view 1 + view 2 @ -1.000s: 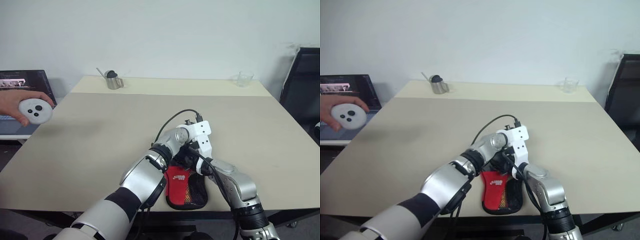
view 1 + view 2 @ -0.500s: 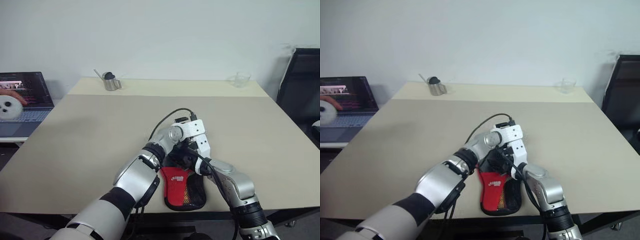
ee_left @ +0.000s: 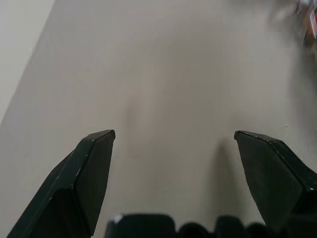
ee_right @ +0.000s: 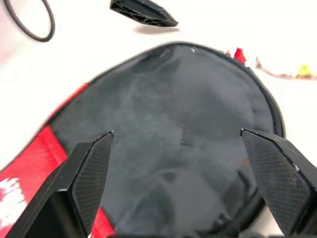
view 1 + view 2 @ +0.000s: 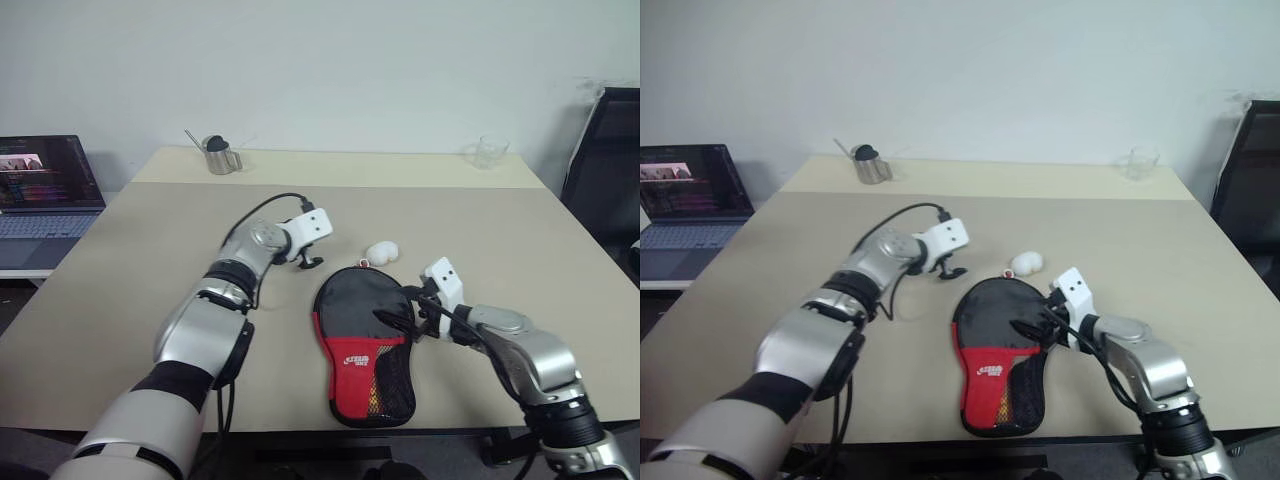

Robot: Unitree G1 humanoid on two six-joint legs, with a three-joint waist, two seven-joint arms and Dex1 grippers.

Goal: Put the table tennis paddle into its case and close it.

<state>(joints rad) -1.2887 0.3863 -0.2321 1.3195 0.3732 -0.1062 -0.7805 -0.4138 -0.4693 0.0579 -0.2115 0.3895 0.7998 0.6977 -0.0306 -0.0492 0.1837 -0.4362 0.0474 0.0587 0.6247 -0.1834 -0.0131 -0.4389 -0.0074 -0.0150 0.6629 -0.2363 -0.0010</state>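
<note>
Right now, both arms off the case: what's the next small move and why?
Probably bring the left gripper to the case's upper left edge and the right gripper to the pom-pom on the zip, to go on closing it. The case lies flat on the table, apparently not yet fully closed, paddle nowhere in sight, pom-pom beside its top. The left gripper and right gripper are open, holding nothing.

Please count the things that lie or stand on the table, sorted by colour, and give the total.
Black and red: 1, the case.
White: 1, the pom-pom.
Metal grey: 1, the small jug.
Clear: 1, the glass cup.
Total: 4.

case (image 5: 360, 340) on table (image 5: 120, 290) near front edge, pom-pom (image 5: 381, 251) just behind it, laptop (image 5: 40, 190) far left
</note>
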